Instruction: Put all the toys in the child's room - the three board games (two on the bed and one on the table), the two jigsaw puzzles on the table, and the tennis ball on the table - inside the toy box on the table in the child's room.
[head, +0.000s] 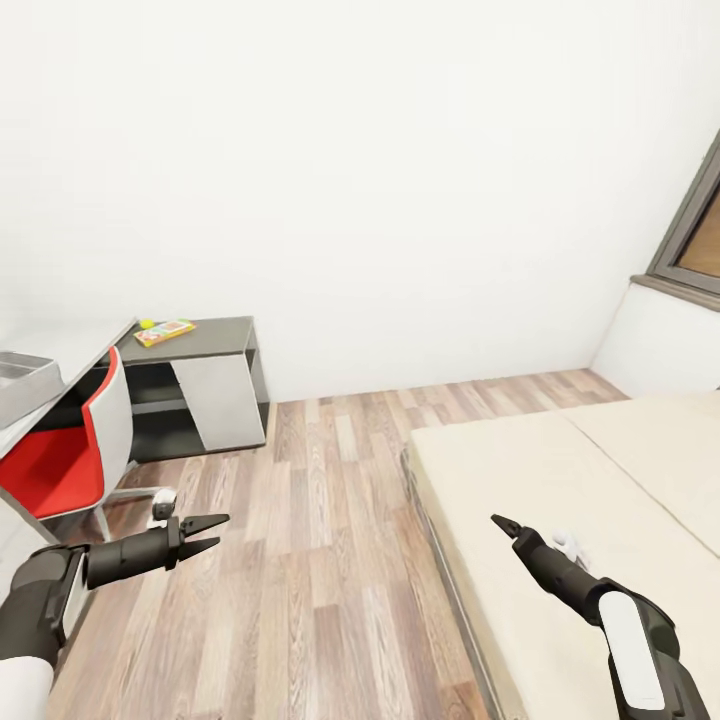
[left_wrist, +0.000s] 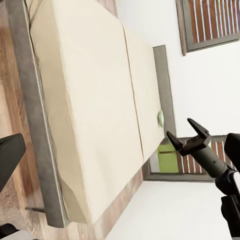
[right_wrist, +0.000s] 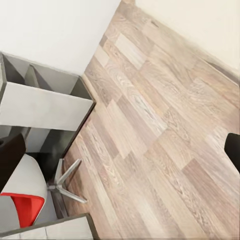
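Note:
A colourful flat board game (head: 165, 332) and the small yellow-green tennis ball (head: 146, 324) lie on a low dark cabinet (head: 225, 335) at the end of the pale table (head: 75, 345). The grey toy box (head: 25, 385) stands on the table at the far left. To the right, the bed (head: 560, 470) shows a bare cream mattress with a seam. My left gripper (head: 222, 530) hangs open over the floor near the chair. My right gripper (head: 500, 522) is over the bed's near corner, and the left wrist view shows this right gripper (left_wrist: 180, 129) open and holding nothing.
A red chair with a white back (head: 70, 450) stands at the table, its star base on the wood floor (head: 320, 520). A window (head: 695, 235) is at the right wall. A small green thing (left_wrist: 160, 118) lies at the bed's far edge; what it is cannot be told.

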